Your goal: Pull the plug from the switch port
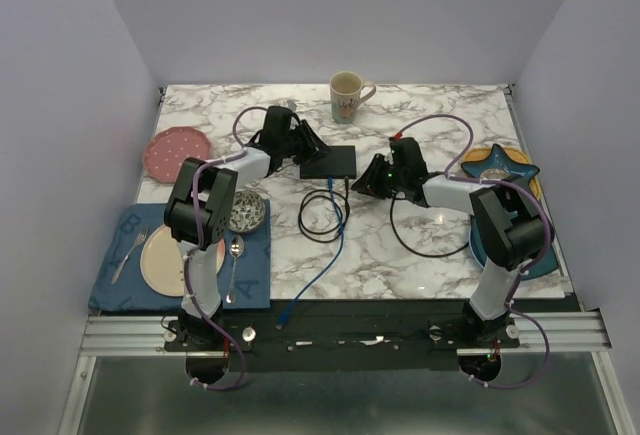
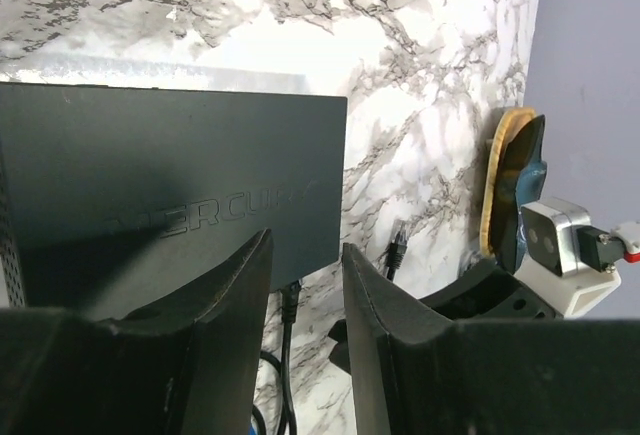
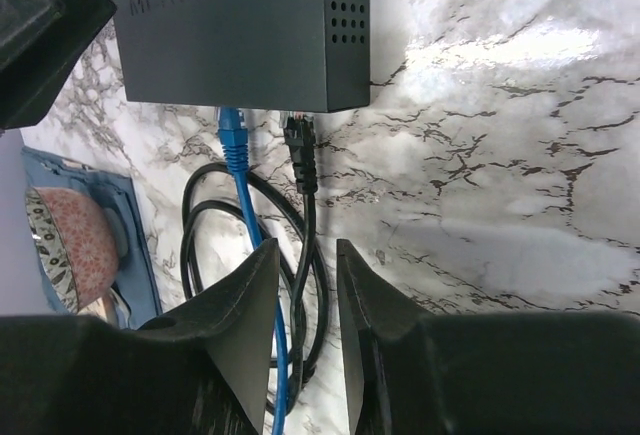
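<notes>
The black switch (image 1: 331,162) lies at the table's middle. A blue plug (image 3: 232,137) and a black plug (image 3: 300,141) sit at its front ports; the black plug's clear tip shows at the port mouth. My right gripper (image 3: 308,247) is open, its fingers still short of the black cable (image 3: 312,217) just behind that plug. In the top view it (image 1: 362,184) is at the switch's front right. My left gripper (image 2: 305,245) is open over the switch's corner (image 2: 170,185), at its far left in the top view (image 1: 308,145). A loose black plug (image 2: 397,241) lies beside the switch.
A mug (image 1: 346,95) stands at the back. A pink plate (image 1: 177,152) is at the left. A blue placemat (image 1: 120,265) holds a plate, bowl (image 1: 245,212), fork and spoon. A star dish (image 1: 497,164) and a blue plate (image 1: 540,255) are at the right. Cable loops (image 1: 320,217) lie in front of the switch.
</notes>
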Available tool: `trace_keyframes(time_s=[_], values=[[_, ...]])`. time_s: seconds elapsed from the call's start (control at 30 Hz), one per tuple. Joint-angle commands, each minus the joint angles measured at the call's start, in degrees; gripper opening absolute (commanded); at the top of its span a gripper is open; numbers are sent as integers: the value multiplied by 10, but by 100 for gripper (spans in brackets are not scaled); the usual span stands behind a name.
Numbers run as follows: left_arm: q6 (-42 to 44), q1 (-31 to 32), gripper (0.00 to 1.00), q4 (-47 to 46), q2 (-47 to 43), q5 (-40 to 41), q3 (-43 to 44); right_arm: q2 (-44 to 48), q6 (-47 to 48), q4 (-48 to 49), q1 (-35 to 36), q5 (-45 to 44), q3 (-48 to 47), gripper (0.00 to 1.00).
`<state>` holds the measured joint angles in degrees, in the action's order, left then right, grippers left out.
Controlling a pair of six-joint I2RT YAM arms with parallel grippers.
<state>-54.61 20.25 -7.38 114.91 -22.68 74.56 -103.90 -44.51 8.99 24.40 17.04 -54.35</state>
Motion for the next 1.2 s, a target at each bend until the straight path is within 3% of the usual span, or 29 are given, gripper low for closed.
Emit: trace_keyframes(time_s=[0.0,0.2,0.33,0.63,0.7,0.77,0.83,1.17], values=[[-7,-1,43,-11,28,-27,13,14,0,-4,-12,-31,6,38],[-73,-2,43,-114,54,-63,-22,-1,-18,0,-20,-15,-1,38],[-85,-2,43,-126,68,-66,-24,-17,-22,1,-23,-7,-12,38],[-38,-2,39,-11,59,-4,-17,-50,-41,22,-22,19,-32,39],[-34,-2,39,6,54,13,-23,-60,-56,37,-22,36,-33,44],[-31,-2,38,23,52,21,-25,-69,-69,56,-22,46,-35,57],[-26,-2,38,33,51,31,-27,-75,-89,76,-22,55,-35,61],[-9,-2,38,60,35,46,-35,-111,-133,125,-22,72,-48,52]])
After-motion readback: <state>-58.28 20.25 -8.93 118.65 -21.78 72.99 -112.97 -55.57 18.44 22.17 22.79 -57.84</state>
